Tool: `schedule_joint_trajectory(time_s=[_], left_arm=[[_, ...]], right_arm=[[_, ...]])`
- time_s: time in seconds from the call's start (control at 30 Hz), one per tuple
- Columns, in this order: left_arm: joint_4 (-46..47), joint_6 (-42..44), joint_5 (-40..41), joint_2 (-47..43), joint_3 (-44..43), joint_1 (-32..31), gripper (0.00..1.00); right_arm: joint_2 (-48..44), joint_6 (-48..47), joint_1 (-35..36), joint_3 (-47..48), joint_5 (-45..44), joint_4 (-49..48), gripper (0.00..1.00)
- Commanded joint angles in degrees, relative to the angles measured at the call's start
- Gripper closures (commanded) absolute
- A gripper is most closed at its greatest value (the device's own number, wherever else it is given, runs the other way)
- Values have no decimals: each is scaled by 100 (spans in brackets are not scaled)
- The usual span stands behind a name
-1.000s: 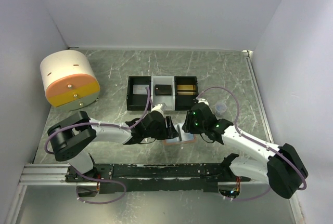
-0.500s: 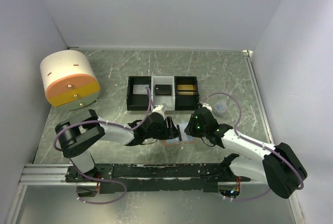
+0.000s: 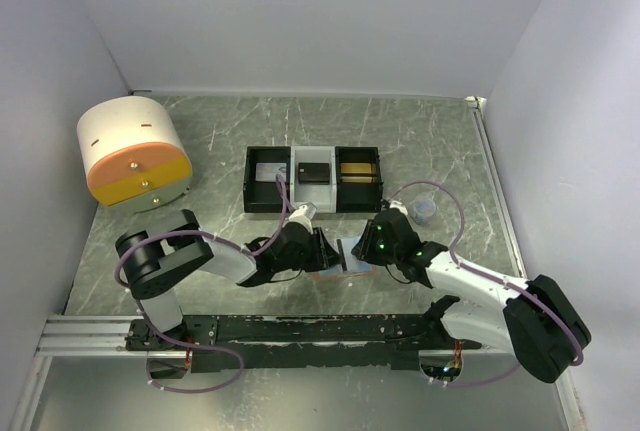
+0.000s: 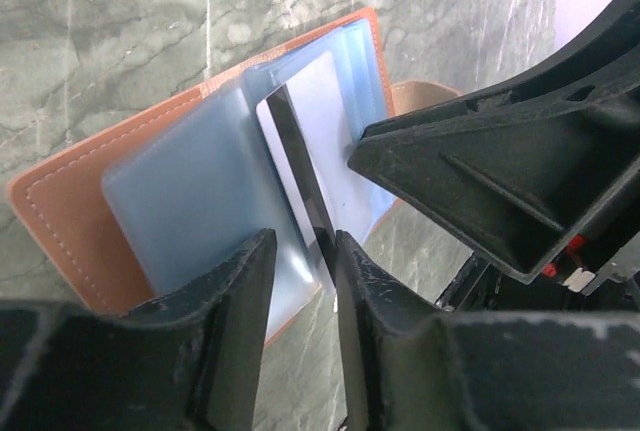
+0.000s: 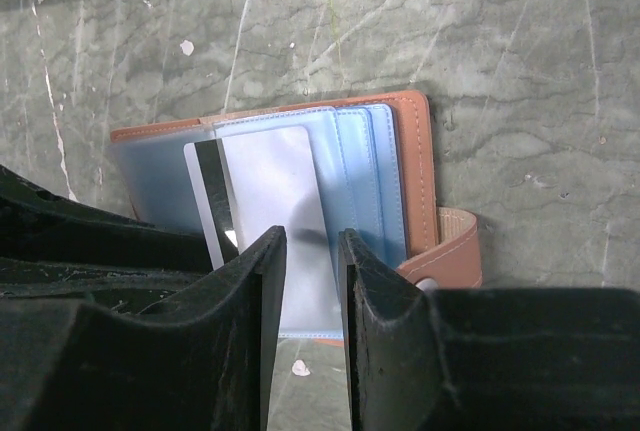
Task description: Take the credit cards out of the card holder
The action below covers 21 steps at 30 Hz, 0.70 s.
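So the card holder (image 4: 55,221) lies opened flat on the bench (image 3: 450,141), salmon outside down and the light blue sleeves (image 4: 190,211) fanned up. In the top view it's just in front of the black-and-white tray (image 3: 250,196), wedged between the two grippers.

One card (image 4: 320,121), pale with a dark stripe down one long edge, sits partly out of the sleeves. The striped edge runs pretty much straight toward the left gripper (image 4: 305,246), and the card's near corner dips into the slot between its fingers. The jaws stand narrowly apart around that corner, and I honestly can't tell if either pad is touching it yet.

The right gripper (image 5: 312,251) comes in from the other side, over the sleeves near the holder's snap tab. Its jaws have a slim gap too, with nothing visibly pinched. In the left wrist view, one of its fingers looks to rest on or just above the sleeves beside the card, maybe pinning the holder.

My read is the left arm is the one to pull. It's nearer the free corner, so it should close on that and slide the card out sideways to the left, across its long axis.
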State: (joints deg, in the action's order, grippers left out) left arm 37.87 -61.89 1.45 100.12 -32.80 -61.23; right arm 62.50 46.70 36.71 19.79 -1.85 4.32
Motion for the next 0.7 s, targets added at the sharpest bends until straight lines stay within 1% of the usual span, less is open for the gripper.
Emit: schedule_joint_trajectory(time_s=[0.0, 0.07, 0.17, 0.23, 0.3, 0.4, 0.57, 0.67], left_arm=[[285, 26, 39, 53, 118, -30, 61], [339, 75, -23, 50, 102, -31, 64], [555, 60, -217, 113, 103, -29, 66], [1102, -20, -348, 157, 237, -25, 67], [1421, -76, -413, 187, 338, -14, 69], [1218, -9, -456, 186, 246, 13, 73], [1052, -14, -356, 71, 283, 15, 88], [816, -83, -284, -9, 278, 15, 93]], right_arm=[[3, 24, -17, -221, 44, 483, 71], [8, 34, -23, -240, 59, 470, 71], [33, 25, -22, -244, 125, 407, 71], [75, -3, -28, -214, 137, 403, 71], [99, -33, -21, -153, 101, 468, 71], [96, -33, -22, -127, 74, 479, 71], [117, -20, -23, -86, 110, 477, 71], [116, -29, -23, -49, 15, 549, 71]])
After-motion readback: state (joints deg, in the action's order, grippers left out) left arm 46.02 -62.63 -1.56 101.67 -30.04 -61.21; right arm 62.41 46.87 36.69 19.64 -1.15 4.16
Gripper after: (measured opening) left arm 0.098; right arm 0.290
